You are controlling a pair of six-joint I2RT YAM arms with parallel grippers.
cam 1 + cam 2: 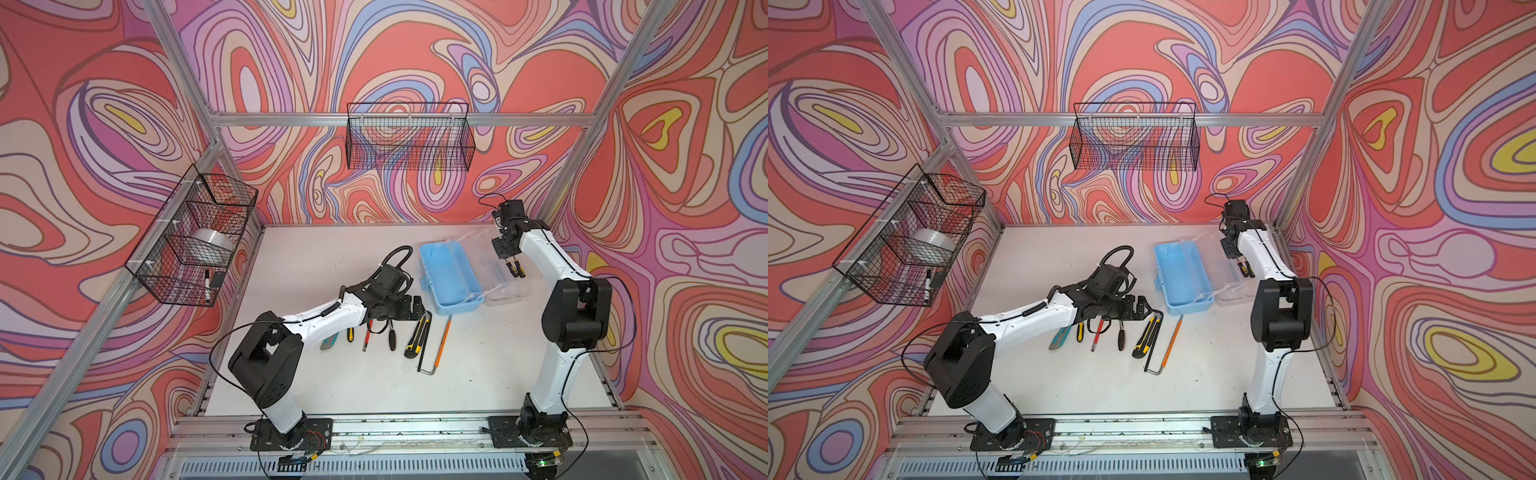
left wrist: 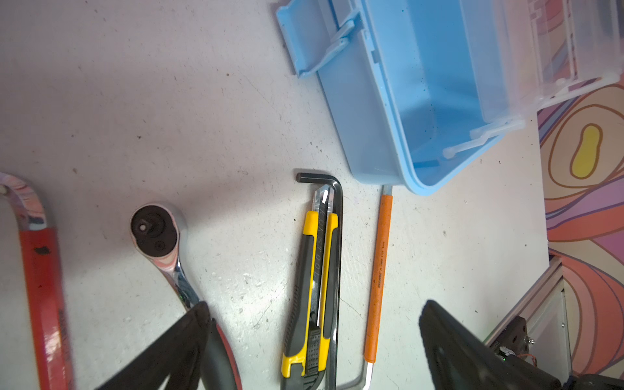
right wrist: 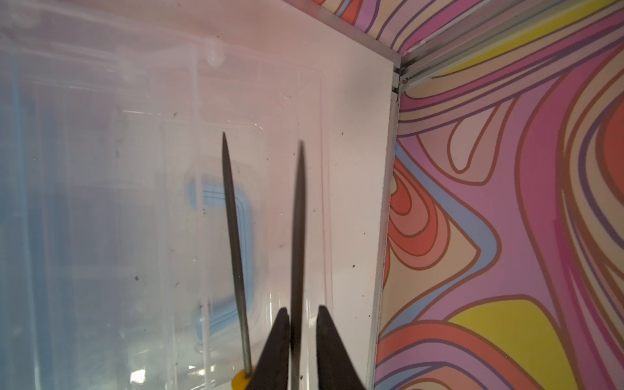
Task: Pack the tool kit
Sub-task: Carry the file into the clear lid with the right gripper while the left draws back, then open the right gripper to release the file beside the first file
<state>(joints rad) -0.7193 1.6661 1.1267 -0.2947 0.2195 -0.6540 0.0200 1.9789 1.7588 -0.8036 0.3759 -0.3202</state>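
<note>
The tool kit's light-blue case (image 1: pixel 457 305) (image 1: pixel 1190 307) (image 2: pixel 358 118) lies open and empty at the back right, with its clear lid (image 1: pixel 498 266) (image 3: pixel 135 202) folded out to the right. In front of it lie a yellow-black utility knife (image 1: pixel 417 336) (image 2: pixel 314 287), a black hex key (image 2: pixel 337 236), an orange-sleeved hex key (image 1: pixel 442 340) (image 2: pixel 380 270), a ratchet (image 2: pixel 158 233) and a red-handled tool (image 1: pixel 366 338). My left gripper (image 1: pixel 417 309) (image 2: pixel 315 305) hovers open over the knife. My right gripper (image 1: pixel 515 268) (image 3: pixel 304 308) hangs over the lid, jaws slightly parted. A thin grey shaft (image 3: pixel 299 219) leans on one finger, clear of the other.
A second thin shaft with a yellow base (image 3: pixel 233 236) stands beside the right fingers. A wire basket (image 1: pixel 409 137) hangs on the back rail. Another basket (image 1: pixel 195 237) on the left rail holds a tape roll and a marker. A wall and frame post stand close to the right arm.
</note>
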